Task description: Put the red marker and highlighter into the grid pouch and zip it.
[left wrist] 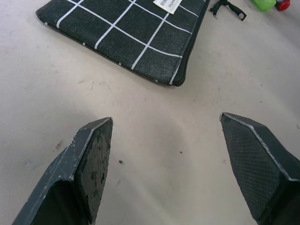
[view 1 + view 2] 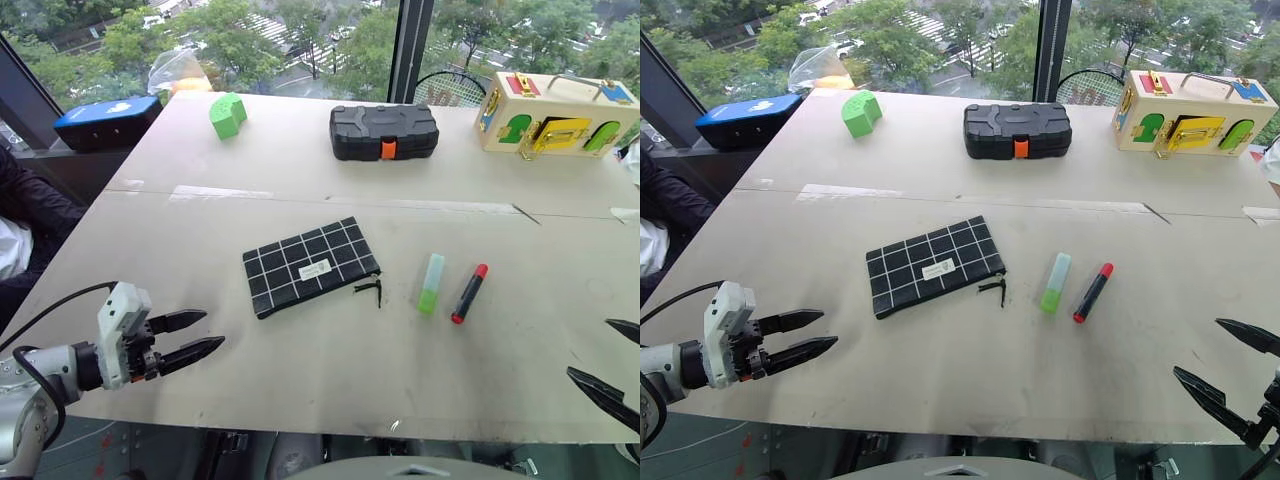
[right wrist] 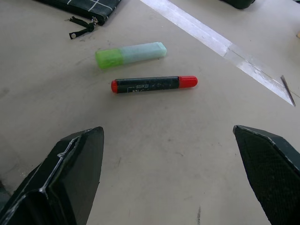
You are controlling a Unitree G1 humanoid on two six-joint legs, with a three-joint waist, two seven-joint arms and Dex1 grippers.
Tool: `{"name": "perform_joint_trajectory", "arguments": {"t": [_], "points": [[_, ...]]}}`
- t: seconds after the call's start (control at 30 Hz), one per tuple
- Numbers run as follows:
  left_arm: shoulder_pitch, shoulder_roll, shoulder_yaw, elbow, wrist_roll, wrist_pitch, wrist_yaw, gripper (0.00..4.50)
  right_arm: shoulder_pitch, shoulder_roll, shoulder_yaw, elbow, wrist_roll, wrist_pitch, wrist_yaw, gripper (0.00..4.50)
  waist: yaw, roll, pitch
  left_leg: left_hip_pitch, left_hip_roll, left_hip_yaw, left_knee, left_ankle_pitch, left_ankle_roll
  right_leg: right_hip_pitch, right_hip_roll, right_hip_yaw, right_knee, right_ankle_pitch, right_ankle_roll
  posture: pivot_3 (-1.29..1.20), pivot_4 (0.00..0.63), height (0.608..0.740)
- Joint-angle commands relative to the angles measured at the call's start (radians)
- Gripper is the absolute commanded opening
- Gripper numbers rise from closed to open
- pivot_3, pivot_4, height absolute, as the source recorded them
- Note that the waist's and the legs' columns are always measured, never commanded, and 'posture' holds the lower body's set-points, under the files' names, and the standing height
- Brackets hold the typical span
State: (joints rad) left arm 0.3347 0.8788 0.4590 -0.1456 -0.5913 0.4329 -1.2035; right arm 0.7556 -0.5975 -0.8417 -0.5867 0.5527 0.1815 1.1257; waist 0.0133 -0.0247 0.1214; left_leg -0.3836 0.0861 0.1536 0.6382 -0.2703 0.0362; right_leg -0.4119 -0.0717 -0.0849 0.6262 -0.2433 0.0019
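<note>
Risk lies in the slim black red-capped marker [image 3: 154,84] rolling from the empty, wide-open right gripper [image 3: 171,178], while the left gripper [image 2: 190,338] hangs open, empty, near the black grid-lined fabric pouch [image 2: 310,265].

The left gripper [image 2: 200,335] of two black fingers sits at lower left, jaws spread and empty. The right gripper [image 2: 1232,365], lower right, gapes wide and empty.

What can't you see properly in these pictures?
- Label on the grid pouch: words too small, head views; cut by the edge, left wrist view.
- Print on the red marker: too small, right wrist view.
- Right gripper: cut by the edge, left eye view.
</note>
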Motion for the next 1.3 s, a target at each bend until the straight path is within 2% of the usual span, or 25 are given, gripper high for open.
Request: {"name": "perform_joint_trajectory", "arguments": {"t": [0.03,0.17,0.23,0.33,0.47,0.63,0.73,0.8,1.0,1.27,1.3], "points": [[-0.071,-0.019,0.002,-0.026,-0.035,0.038,0.059,3.7,-0.035,0.006,0.048,0.006,-0.012,-0.035,-0.023,4.48,0.0,0.0,0.0,0.0,0.0,0.0,0.0,0.0,0.0,0.0,0.0,0.0,0.0,0.0,0.0,0.0,0.15,0.74],[-0.206,-0.08,-0.025,-0.062,-0.085,0.13,0.175,3.7,-0.107,0.019,0.144,-0.024,0.002,-0.034,-0.067,4.48,0.002,0.001,0.001,-0.002,-0.001,-0.003,0.006,0.0,0.0,0.001,0.0,-0.002,0.001,0.0,0.002,0.0,0.15,0.74],[-0.218,-0.069,-0.049,-0.06,-0.017,0.05,0.161,3.7,-0.113,0.02,0.17,-0.088,0.056,-0.02,-0.07,4.48,0.001,0.001,0.001,-0.003,-0.001,-0.004,0.007,0.0,0.001,0.002,-0.001,-0.002,0.001,0.0,0.002,0.0,0.15,0.74],[-0.22,-0.047,-0.093,0.005,0.146,-0.216,0.106,3.7,-0.077,-0.009,0.221,-0.167,0.08,-0.006,-0.032,4.48,-0.003,0.0,0.0,-0.002,-0.001,-0.003,0.006,0.001,0.002,0.002,0.002,-0.001,0.001,0.002,-0.002,0.0,0.15,0.74],[-0.218,-0.028,-0.134,0.196,0.343,-0.758,0.022,3.7,-0.052,-0.033,0.271,-0.246,0.114,0.021,-0.043,4.48,0.001,0.0,0.0,-0.002,-0.001,-0.005,0.003,0.002,0.003,0.001,0.002,-0.003,0.001,0.002,-0.002,0.0,0.15,0.74],[-0.249,-0.066,-0.188,0.356,0.469,-1.152,0.081,3.7,-0.006,-0.03,0.293,-0.265,0.098,0.002,-0.034,4.48,0.005,-0.001,-0.001,-0.004,-0.002,-0.005,0.006,-0.001,0.002,0.002,-0.001,-0.004,0.0,0.002,-0.002,0.0,0.15,0.74],[-0.271,-0.079,-0.222,0.445,0.59,-1.304,0.179,3.7,0.011,-0.03,0.297,-0.269,0.099,-0.007,-0.034,4.48,0.004,-0.001,-0.001,-0.008,-0.002,-0.009,0.011,-0.001,0.003,0.001,-0.001,-0.007,0.0,0.002,-0.002,0.0,0.15,0.74],[-0.284,-0.089,-0.242,0.471,0.66,-1.353,0.247,3.7,0.015,-0.032,0.298,-0.275,0.108,-0.007,-0.039,4.48,0.003,-0.001,-0.001,-0.008,-0.002,-0.009,0.012,-0.001,0.004,0.001,-0.001,-0.008,0.0,0.002,-0.002,0.0,0.15,0.74],[-0.322,-0.135,-0.31,0.443,0.773,-1.307,0.4,3.7,0.034,-0.034,0.303,-0.32,0.132,-0.008,-0.036,4.48,0.007,0.005,-0.005,-0.009,-0.002,-0.011,0.012,0.001,0.008,0.002,0.0,-0.01,0.001,0.002,-0.001,0.0,0.15,0.74],[-0.403,-0.116,-0.398,0.465,0.912,-1.297,0.529,3.7,0.004,-0.059,0.326,-0.364,0.165,0.002,-0.05,4.48,0.011,0.003,-0.009,-0.009,-0.002,-0.012,0.014,0.001,0.008,0.003,0.0,-0.01,0.002,0.0,0.002,0.0,0.15,0.74],[-0.416,-0.114,-0.416,0.479,0.924,-1.302,0.537,3.45,0.0,-0.061,0.33,-0.368,0.17,0.004,-0.054,4.5,0.013,0.003,-0.009,-0.009,-0.002,-0.012,0.015,0.001,0.008,0.003,0.0,-0.01,0.002,0.0,0.002,0.0,0.15,0.74]]}}
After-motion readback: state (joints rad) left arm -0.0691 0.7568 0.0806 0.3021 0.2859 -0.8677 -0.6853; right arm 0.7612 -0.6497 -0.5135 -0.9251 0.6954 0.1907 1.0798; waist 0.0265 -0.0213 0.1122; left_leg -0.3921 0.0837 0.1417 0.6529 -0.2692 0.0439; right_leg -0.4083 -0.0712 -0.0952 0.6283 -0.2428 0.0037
